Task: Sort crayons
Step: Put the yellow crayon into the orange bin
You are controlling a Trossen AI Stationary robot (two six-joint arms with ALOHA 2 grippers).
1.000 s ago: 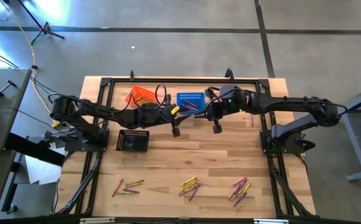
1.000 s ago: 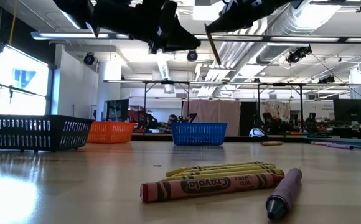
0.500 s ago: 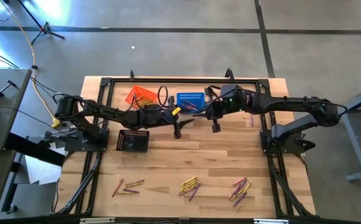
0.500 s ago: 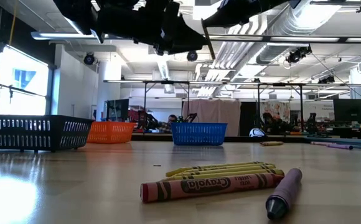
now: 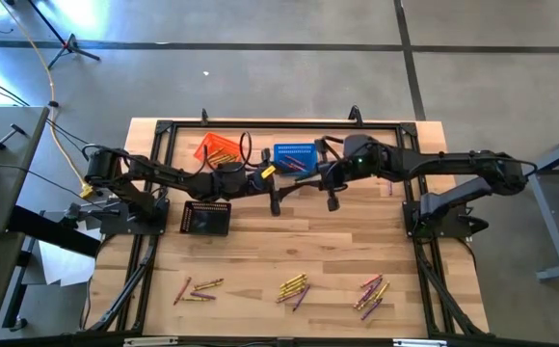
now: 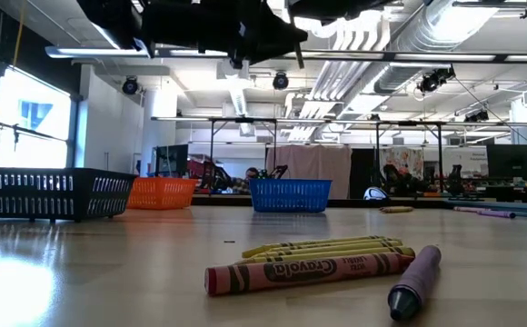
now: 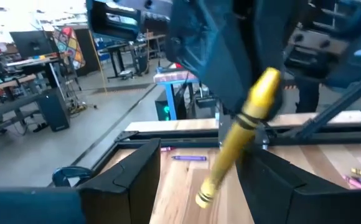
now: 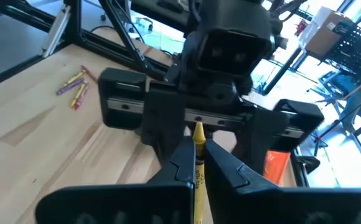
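Your wooden surface (image 5: 260, 251) is the biggest thing here, framed by dark rails along its edges. Both arms meet above its far half, near twelve o'clock from centre.

Three mesh baskets sit on the surface: black basket (image 5: 206, 217) at about nine o'clock, orange basket (image 5: 218, 148) at eleven, blue basket (image 5: 295, 155) at twelve. Yellow sticks show inside the orange one.

Left end effector (image 5: 275, 200): fingers (image 7: 137, 180) spread wide apart, nothing pinched between them. In your left wrist view a yellow crayon (image 7: 239, 134) stands tilted in the gap between them, its upper end up at the other arm.

Right end effector (image 8: 197, 163): fingers together, clamped on that yellow crayon, facing the left one head-on, just beside the blue basket.

Loose crayons lie in three clusters along the near edge: left cluster (image 5: 197, 288) at seven o'clock, middle cluster (image 5: 294, 288) at six, right cluster (image 5: 372, 294) at five. A few more lie near the far right rail (image 5: 388, 185).

Writing: the red crayon (image 6: 307, 272) nearest the low camera reads "Crayola" on its wrapper. A purple crayon (image 6: 414, 280) lies touching it.

Open room: the surface's middle band, between baskets and near clusters, is bare wood.
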